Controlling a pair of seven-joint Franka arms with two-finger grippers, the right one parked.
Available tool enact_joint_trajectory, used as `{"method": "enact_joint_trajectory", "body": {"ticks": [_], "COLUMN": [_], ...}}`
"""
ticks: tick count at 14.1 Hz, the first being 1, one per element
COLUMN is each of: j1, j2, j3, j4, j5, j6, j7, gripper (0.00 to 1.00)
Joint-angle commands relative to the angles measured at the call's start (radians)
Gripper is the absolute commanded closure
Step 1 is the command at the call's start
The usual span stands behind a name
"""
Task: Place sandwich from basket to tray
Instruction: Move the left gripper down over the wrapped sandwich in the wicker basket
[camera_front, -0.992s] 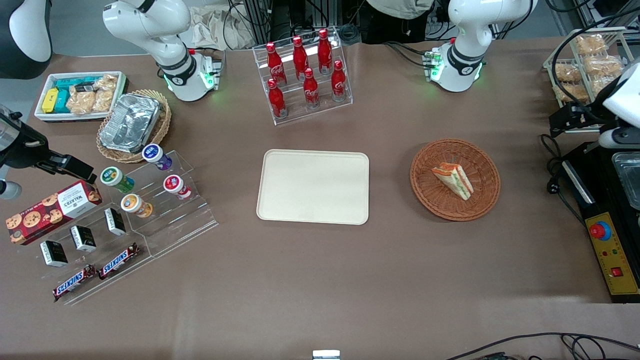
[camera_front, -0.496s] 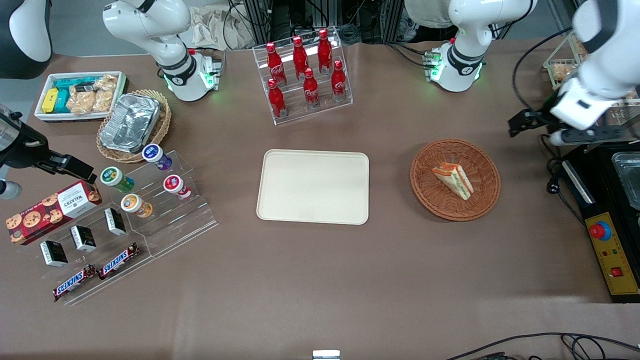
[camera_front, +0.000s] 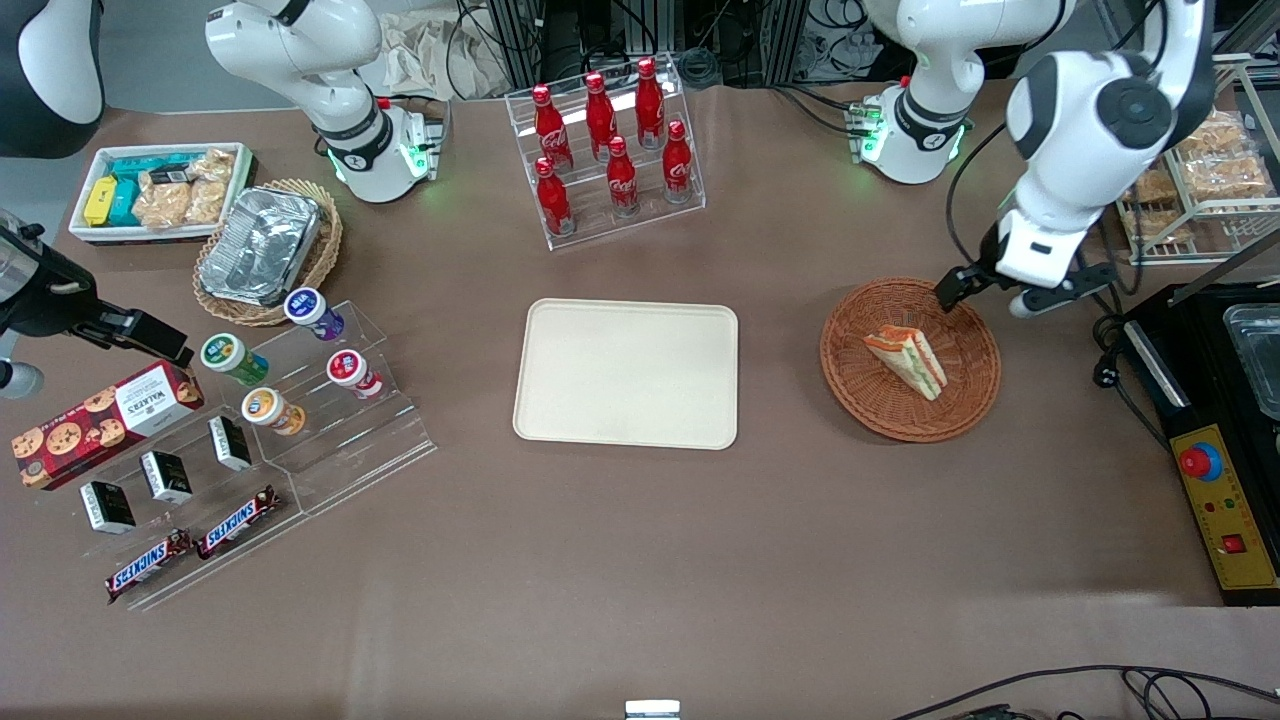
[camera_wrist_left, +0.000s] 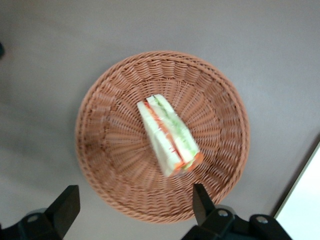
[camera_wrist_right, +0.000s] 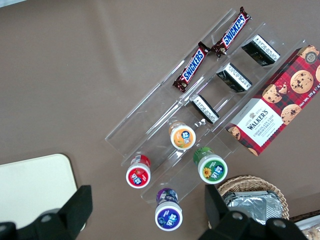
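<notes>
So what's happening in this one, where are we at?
The left arm's gripper hangs open above the edge of the reddish-brown wicker basket, on the side farther from the front camera. The sandwich lies untouched in the basket; the wrist view shows both open fingers well clear of it. The cream tray beside the basket, toward the parked arm's end, holds nothing yet. So the pick has not begun: the gripper is only lined up over the basket.

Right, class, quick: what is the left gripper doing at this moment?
Left gripper: open, holding nothing, hovering above the basket with the sandwich lying in it.
</notes>
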Motion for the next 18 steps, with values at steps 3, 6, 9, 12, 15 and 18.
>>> {"method": "enact_joint_trajectory", "body": {"ticks": [3, 6, 9, 12, 15, 18], "j1": [-0.031, -0.04, -0.048, -0.049, -0.049, -0.074], "j2": [0.152, 0.192, 0.237, 0.277, 0.295, 0.327], "j3": [-0.001, -0.001, -0.001, -0.001, -0.001, 0.001], "j4": [0.029, 0.025, 0.026, 0.031, 0.034, 0.022], "j5": [-0.005, -0.007, -0.007, -0.008, -0.011, -0.008], "j6": [0.153, 0.166, 0.164, 0.167, 0.196, 0.255], "j7": [-0.202, -0.211, -0.211, -0.234, -0.266, -0.303], "gripper": [0.0, 0.0, 0.0, 0.0, 0.0, 0.0]}}
